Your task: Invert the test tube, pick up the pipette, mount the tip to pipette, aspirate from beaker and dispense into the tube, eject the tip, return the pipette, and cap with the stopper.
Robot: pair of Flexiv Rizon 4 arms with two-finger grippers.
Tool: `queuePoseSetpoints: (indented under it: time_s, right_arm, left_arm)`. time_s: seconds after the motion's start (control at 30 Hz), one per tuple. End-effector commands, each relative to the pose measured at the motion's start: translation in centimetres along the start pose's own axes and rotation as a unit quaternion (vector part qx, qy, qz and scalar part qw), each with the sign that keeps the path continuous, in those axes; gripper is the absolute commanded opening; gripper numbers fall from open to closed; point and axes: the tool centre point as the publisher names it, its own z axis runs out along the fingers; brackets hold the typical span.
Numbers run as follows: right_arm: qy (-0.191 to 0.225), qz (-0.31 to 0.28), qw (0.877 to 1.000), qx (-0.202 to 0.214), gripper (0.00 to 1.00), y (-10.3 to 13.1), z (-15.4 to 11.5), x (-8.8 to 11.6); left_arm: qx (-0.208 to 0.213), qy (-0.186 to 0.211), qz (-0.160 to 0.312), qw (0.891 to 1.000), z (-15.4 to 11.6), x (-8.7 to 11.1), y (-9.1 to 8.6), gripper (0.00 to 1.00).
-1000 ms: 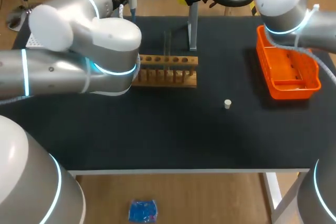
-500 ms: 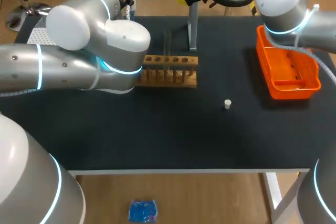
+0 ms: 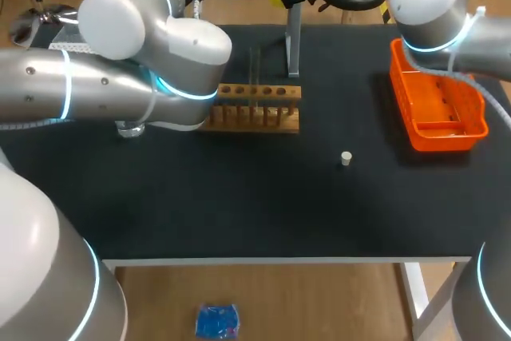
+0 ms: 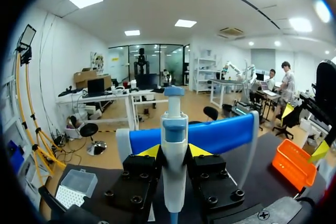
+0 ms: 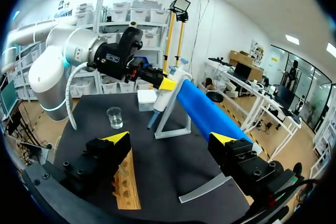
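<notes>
Standing mid-frame on the black desk (image 3: pixel 239 205), a wooden rack (image 3: pixel 259 107) is seen; the pipette (image 4: pixel 174 145) is clamped by the left jaws, the right jaws are spread wide.

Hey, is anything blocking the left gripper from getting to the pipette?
Nothing visible does. The pipette stands right at the left gripper, in front of the blue stand, with no other thing between them.

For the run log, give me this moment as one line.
step: return pipette | left gripper: shut on pipette at stand | right gripper: open, empty | stopper: on table
</notes>
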Motion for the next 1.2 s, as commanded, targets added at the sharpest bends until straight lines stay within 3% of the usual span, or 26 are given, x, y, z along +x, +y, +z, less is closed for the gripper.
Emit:
queuePoseSetpoints:
  time_s: [0.03,1.2]
  right_arm:
    - [0.001,0.000,1.000,0.001,1.00,0.0,-0.1,0.0]
    - [0.001,0.000,1.000,0.001,1.00,0.0,-0.1,0.0]
  left_arm:
    - [-0.012,-0.005,0.001,1.000,0.8,0.0,-0.3,0.00]
    - [-0.045,-0.023,-0.008,0.999,3.6,-1.1,1.2,0.00]
